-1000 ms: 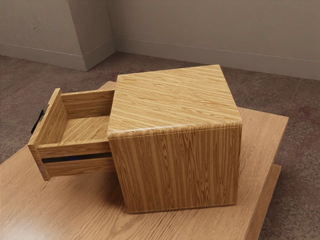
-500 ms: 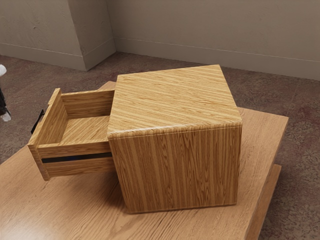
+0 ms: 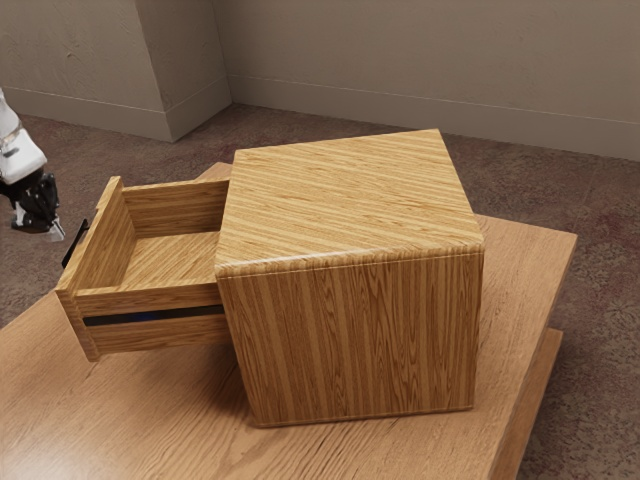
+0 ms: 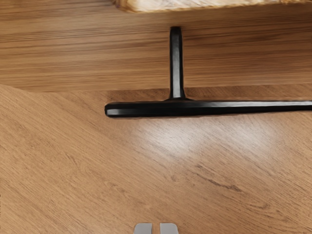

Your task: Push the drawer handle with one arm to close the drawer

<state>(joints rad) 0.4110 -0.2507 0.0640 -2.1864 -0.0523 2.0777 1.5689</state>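
Black bar handle [image 4: 209, 107] fronts open wood-grained drawer [image 3: 150, 298].

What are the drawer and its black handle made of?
The drawer looks like wood, smooth with streaky grain. The handle is glossy black with bright glints along its bar, so maybe painted metal, though it might be plastic.

Cabinet [image 3: 350, 200] and drawer [image 3: 90, 328]: wood, streaked grain, cabinet's top edge faintly glossy. Handle [image 4: 209, 107]: black, smooth, metal-like, slight shine. Table [image 3: 150, 420]: fine-grained wood, soft sheen. Wall [image 3: 400, 50]: matt, plaster-like. Floor [image 3: 590, 240]: mottled, rough, carpet-like. Arm [image 3: 20, 155]: smooth white shell.
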